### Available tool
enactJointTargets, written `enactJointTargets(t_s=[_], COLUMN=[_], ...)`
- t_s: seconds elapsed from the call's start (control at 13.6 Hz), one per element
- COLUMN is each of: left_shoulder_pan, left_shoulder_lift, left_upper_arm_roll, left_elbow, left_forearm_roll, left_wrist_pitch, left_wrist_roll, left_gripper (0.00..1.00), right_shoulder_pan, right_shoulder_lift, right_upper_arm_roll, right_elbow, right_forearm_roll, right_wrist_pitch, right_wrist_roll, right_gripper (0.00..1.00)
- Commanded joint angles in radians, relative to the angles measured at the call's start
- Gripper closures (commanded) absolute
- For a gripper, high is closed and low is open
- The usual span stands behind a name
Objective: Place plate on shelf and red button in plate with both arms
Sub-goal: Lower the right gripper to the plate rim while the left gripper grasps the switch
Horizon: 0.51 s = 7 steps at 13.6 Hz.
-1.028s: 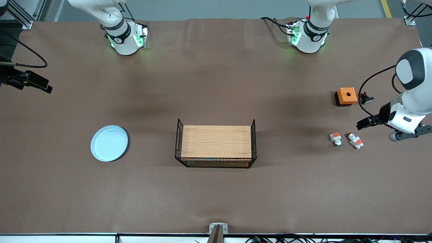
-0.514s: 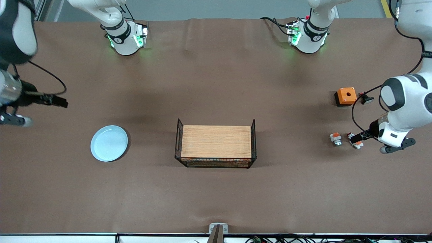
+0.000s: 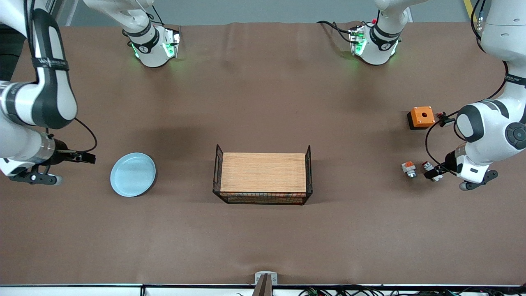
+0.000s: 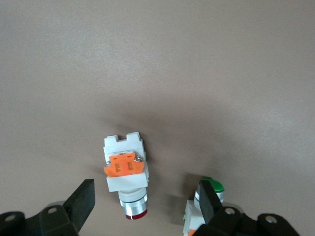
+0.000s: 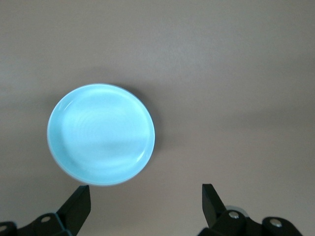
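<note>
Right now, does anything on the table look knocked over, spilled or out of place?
Nothing stands out. The plate lies flat and whole, the red button lies on its side between the left gripper's open fingers, and the right gripper is open beside the plate.

Your left pincer (image 4: 142, 196) straddles the red button (image 4: 126, 174); a green button (image 4: 206, 196) crowds one finger (image 4: 210, 200).

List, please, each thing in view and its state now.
plate: flat on the table, empty, not held.
red button: lying on the table, not gripped.
left gripper: open, over the red button.
right gripper: open, beside the plate.
green-capped part: on the table beside the red button.
wire basket: upright, holds a wooden block.
</note>
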Motion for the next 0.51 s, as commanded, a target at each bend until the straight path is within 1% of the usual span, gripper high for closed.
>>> enactJointTargets(t_s=[0.0, 0.07, 0.22, 0.29, 0.44], left_shoulder_pan=[0.004, 0.007, 0.018, 0.020, 0.020], left_shoulder_lift=[0.030, 0.036, 0.041, 0.043, 0.047], left_upper_arm_roll=[0.000, 0.000, 0.000, 0.000, 0.000], left_elbow=[0.008, 0.007, 0.007, 0.007, 0.004], left_forearm_roll=[0.018, 0.018, 0.018, 0.018, 0.018], left_wrist_pitch=[0.049, 0.058, 0.062, 0.065, 0.071], left_wrist_roll=[-0.016, -0.016, -0.016, -0.016, -0.016], left_gripper=[0.07, 0.07, 0.07, 0.07, 0.07], right_shoulder_pan=[-0.016, -0.019, -0.023, -0.033, -0.035], right_shoulder_lift=[-0.012, 0.013, 0.068, 0.094, 0.137], right_upper_arm_roll=[0.008, 0.009, 0.010, 0.011, 0.013], right_elbow=[-0.137, -0.155, -0.157, -0.155, -0.152], right_forearm_roll=[-0.005, -0.003, 0.000, 0.017, 0.082], right_wrist_pitch=[0.171, 0.225, 0.281, 0.293, 0.302], right_wrist_roll=[-0.010, -0.010, -0.009, -0.010, -0.015], right_gripper=[0.00, 0.00, 0.00, 0.00, 0.01])
